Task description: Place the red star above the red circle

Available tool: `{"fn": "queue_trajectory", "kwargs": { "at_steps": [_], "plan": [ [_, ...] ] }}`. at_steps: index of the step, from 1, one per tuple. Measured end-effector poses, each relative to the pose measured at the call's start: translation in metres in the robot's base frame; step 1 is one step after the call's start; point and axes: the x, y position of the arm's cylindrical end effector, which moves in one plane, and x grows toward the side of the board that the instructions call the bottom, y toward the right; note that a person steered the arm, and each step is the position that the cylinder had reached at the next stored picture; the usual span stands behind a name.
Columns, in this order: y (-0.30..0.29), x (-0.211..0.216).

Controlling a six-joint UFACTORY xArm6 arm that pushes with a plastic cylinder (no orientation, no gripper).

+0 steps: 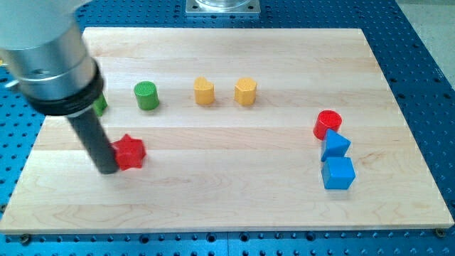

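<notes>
Red star-shaped block (pixel 130 151), seemingly light and slippery on the wooden bench (pixel 234 192), touches my tip (pixel 106 171) on its left, jawless tool, red circle (pixel 328 124) far right.

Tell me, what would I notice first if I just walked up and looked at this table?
Probably the big dark rod at the view's left, with my tip down on the wooden board, right against the left side of the red star. Then the red circle far off at the view's right, with two blue blocks just below it.
</notes>
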Motion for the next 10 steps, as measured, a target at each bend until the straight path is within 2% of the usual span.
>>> {"fn": "queue_trajectory", "kwargs": {
  "at_steps": [2,3,4,6,7,8,9,10],
  "plan": [
    [0.039,-0.001],
    [0.039,-0.001],
    [0.012,-0.007],
    [0.205,-0.078],
    [0.142,-0.063],
    [0.172,-0.043],
    [0.21,-0.048],
    [0.251,-0.08]
  ]
}}
